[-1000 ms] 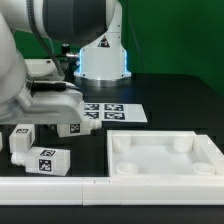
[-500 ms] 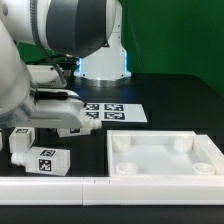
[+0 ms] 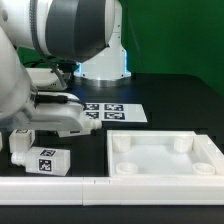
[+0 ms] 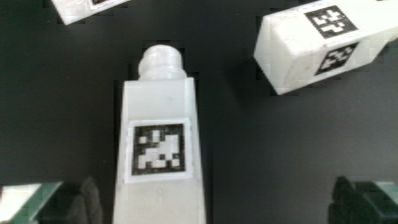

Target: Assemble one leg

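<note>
Since a second ago the arm (image 3: 60, 45) has sunk lower, and its big joint has swung toward the exterior view's right. The tagged block (image 3: 45, 160) at the table's near corner and the tray-like piece (image 3: 160, 158) lie unmoved. In the wrist view the gripper (image 4: 210, 205) is spread wide, with its fingers (image 4: 54, 203) on either side of the leg (image 4: 160, 130) and touching nothing. That leg lies flat on the black table (image 4: 267, 140) with its peg pointing away from the fingers, and a second leg (image 4: 320, 45) lies near it.
</note>
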Robot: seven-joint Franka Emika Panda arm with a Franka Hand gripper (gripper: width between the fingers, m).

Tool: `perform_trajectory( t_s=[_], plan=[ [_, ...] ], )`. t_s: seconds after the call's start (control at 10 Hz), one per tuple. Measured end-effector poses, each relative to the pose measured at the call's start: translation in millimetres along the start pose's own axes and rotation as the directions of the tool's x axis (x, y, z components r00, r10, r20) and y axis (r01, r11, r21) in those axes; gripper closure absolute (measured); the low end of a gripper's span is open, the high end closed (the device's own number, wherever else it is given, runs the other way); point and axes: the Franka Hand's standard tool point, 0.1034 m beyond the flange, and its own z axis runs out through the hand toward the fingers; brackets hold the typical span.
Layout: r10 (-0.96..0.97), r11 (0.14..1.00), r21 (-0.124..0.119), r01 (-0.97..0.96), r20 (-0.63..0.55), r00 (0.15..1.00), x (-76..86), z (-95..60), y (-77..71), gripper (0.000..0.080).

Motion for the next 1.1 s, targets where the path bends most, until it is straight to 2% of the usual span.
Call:
perform_trajectory(
  t_s=[0.2, 0.8, 0.9, 1.1],
  plan=[
    [0.03, 1.0, -0.001, -0.03, 0.028, 0.999, 0.7, 7.3, -3.0, 0.015],
    [0.016, 1.0, -0.001, -0.016, 0.02, 1.0, 1.2, 6.3, -1.1, 0.015],
    [-0.014, 1.0, -0.012, 0.015, 0.036, 0.999, -2.9, 8.5, 9.3, 0.015],
    [-0.043, 0.997, -0.056, 0.047, 0.062, 0.997, -15.2, 3.0, 25.6, 0.015]
  ],
)
